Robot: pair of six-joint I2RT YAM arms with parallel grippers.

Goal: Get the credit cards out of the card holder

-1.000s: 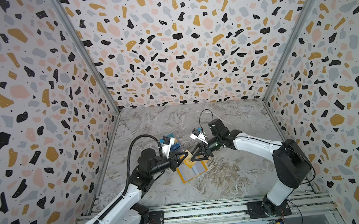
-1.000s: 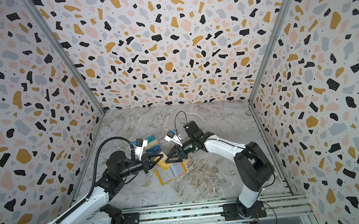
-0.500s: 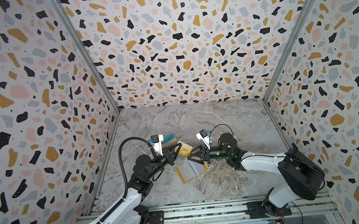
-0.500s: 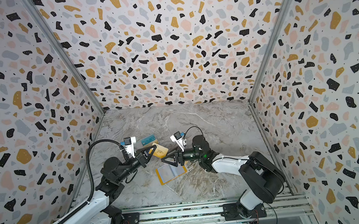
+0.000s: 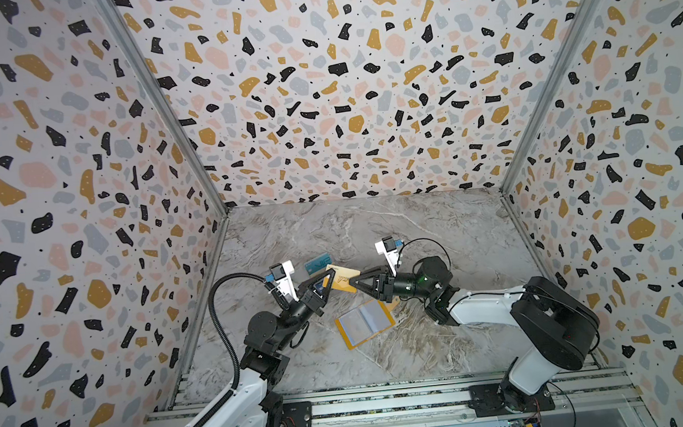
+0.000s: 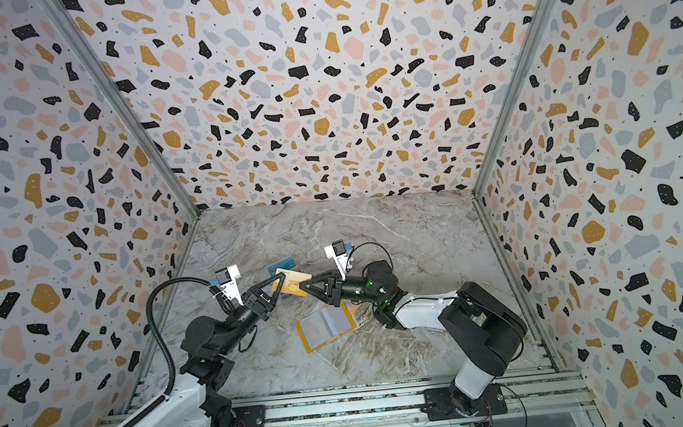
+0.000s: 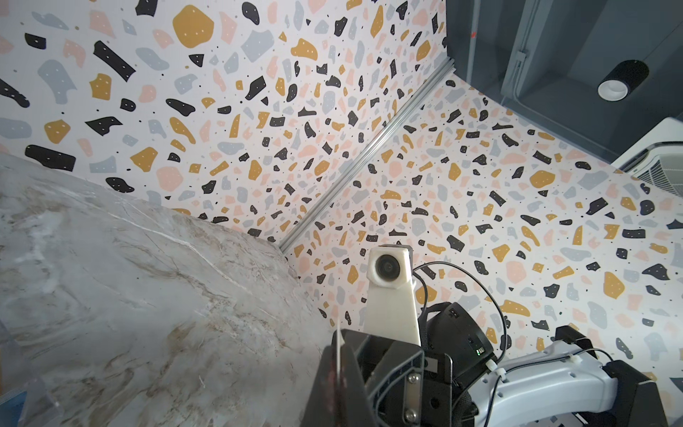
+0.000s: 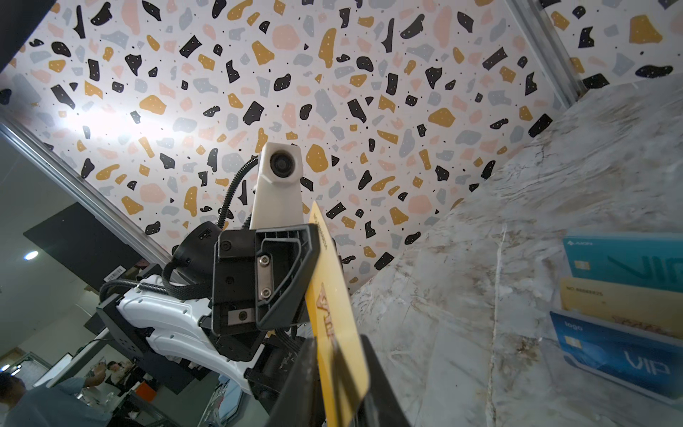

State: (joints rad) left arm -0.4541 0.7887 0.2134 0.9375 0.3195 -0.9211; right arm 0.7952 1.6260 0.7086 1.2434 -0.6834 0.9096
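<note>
left gripper (image 5: 327, 279): clamped tight on one end of the gold card (image 5: 340, 280), in the air past holder's far-left corner.
right gripper (image 5: 353, 283): jaws closing around the opposite end of the gold card. Fingers (image 8: 384, 392) close in on both faces in the right wrist view.
gold card: hangs between both grippers, off the table (image 5: 416, 233). Shows edge-on as a thin line in the left wrist view.
holder (image 5: 364, 323): lies open and flat, orange rim, clear sleeves. Right gripper's body overlaps its far-right corner in both top views.
loose cards: teal card (image 8: 628, 260), beige card (image 8: 621, 305) and blue card (image 8: 624, 356) lie fanned flat with edges overlapping, beyond holder toward the back wall (image 5: 343, 97).
room: bare table from loose cards to the back wall, and from holder's near edge to the rail (image 5: 388, 402). Right arm (image 5: 484, 307) crowds holder's right side.
</note>
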